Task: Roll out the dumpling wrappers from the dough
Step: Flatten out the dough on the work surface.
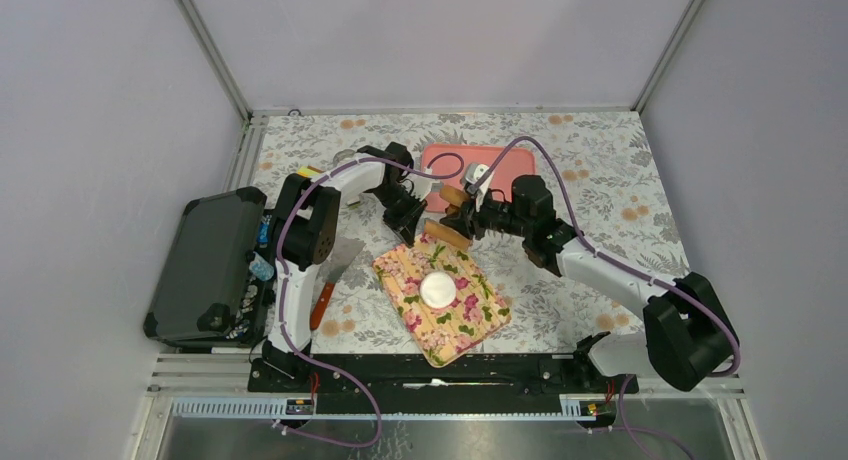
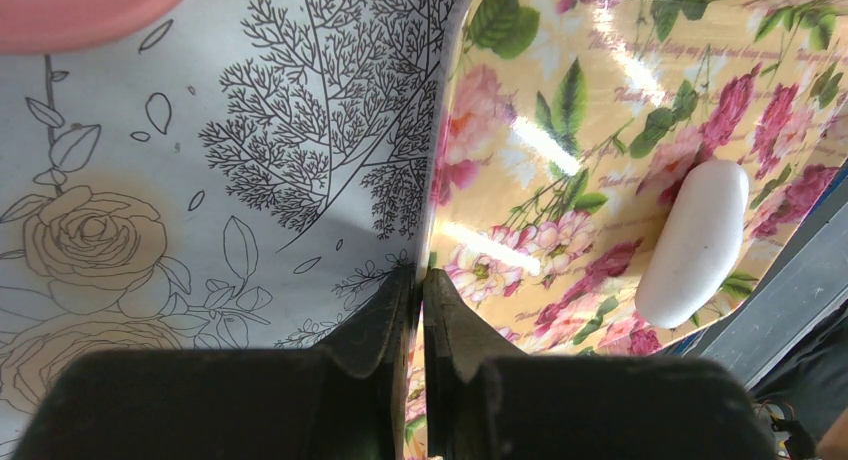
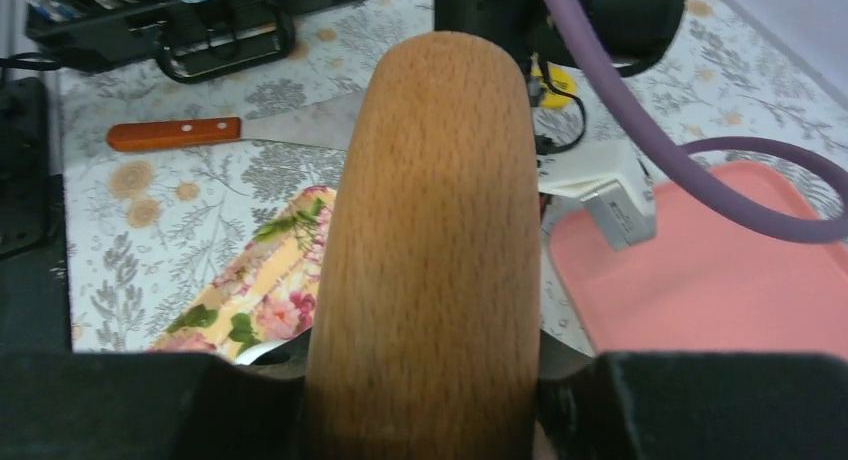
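The dough point(image 1: 437, 289) is a smooth white rounded lump lying in the middle of a floral mat point(image 1: 470, 320); in the left wrist view the dough point(image 2: 693, 245) lies on the mat point(image 2: 560, 130) to the right of my fingers. My left gripper point(image 1: 408, 225) point(image 2: 421, 275) is shut on the mat's far edge. My right gripper point(image 1: 470, 220) point(image 3: 425, 355) is shut on a brown wooden rolling pin point(image 1: 447, 235) point(image 3: 430, 210), held above the mat's far corner. The dumpling wrappers are out of view.
A pink tray point(image 1: 500, 165) point(image 3: 720, 270) lies behind the grippers. A scraper with a wooden handle point(image 1: 325, 300) point(image 3: 175, 133) lies left of the mat. A black case point(image 1: 200, 265) sits at the table's left edge.
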You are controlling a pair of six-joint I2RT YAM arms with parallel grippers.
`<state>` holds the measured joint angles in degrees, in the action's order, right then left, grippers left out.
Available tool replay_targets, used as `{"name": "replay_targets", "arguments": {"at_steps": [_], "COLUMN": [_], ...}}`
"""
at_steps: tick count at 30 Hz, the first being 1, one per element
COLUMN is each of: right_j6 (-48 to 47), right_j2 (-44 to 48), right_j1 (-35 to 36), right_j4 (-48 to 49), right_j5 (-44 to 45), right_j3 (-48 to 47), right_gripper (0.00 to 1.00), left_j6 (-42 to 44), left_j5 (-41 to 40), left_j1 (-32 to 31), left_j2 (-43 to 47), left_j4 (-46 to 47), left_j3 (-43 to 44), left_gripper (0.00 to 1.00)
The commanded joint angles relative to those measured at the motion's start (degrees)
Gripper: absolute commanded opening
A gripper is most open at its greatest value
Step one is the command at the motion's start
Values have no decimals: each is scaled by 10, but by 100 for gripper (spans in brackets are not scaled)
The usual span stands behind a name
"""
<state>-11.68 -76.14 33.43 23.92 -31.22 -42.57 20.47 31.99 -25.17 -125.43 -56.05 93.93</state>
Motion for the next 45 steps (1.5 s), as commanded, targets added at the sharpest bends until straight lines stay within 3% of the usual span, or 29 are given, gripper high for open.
{"name": "replay_targets", "arguments": {"at_steps": [1, 11, 26, 45], "right_j6": [33, 15, 9, -59], "right_j2": [-20, -31, -58, -88], "right_j1": [11, 51, 81, 83], "right_j4": [65, 45, 7, -77], "right_j5": [-91, -114, -103, -159], "right_j3": [-6, 61, 84, 145], "right_gripper": [0, 0, 0, 0], "left_j6": [-3, -3, -5, -4], "left_j5": [-24, -23, -26, -25], "left_j1": [5, 5, 5, 5], "left_j2": [-21, -22, -22, -21], "left_j4": [20, 20, 20, 20], "left_j3": [6, 6, 6, 6], "left_gripper": [0, 0, 0, 0]}}
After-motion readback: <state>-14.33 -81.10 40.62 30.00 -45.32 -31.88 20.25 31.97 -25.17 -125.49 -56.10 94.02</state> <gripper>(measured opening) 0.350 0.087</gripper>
